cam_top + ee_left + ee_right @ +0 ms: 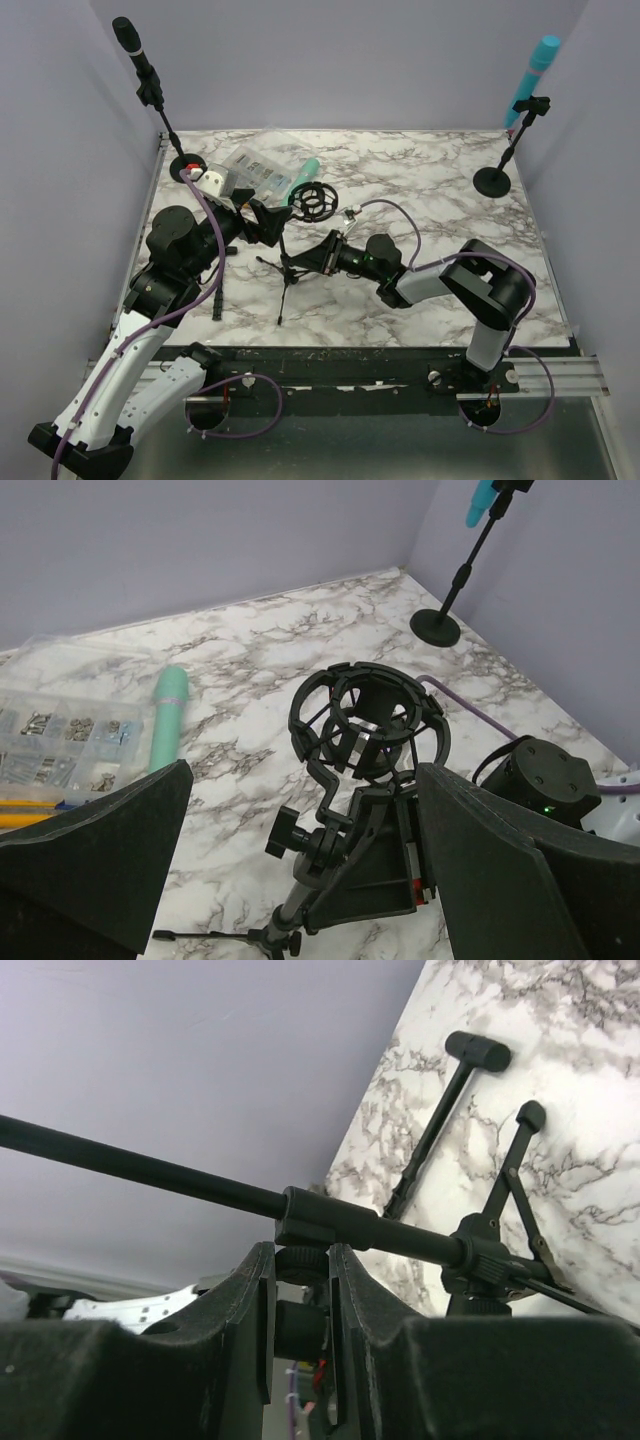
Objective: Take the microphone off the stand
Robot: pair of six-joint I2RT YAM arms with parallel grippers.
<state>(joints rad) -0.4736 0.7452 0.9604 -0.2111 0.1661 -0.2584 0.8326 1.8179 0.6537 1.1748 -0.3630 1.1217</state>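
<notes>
Marble table (440, 210): small stand (288, 272) on tripod legs near centre, its ring mount (313, 200) empty. Teal microphone (306, 170) lies flat on the table at 11 o'clock from the mount, just beside a clear parts box (248, 165)

Right gripper (312, 257) pinched tight on the knob of the stand's collar (315, 1218). Left gripper (270, 224) spread wide, holding nothing, fingers (90, 850) either side of the mount, not touching it

Black microphone (128, 38) on a tall stand at the 10 o'clock corner, blue microphone (537, 62) likewise at 2 o'clock, both close to the walls

Right arm over the marble from 3 to 5 o'clock. Metal rail (540, 372) along the near edge
</notes>
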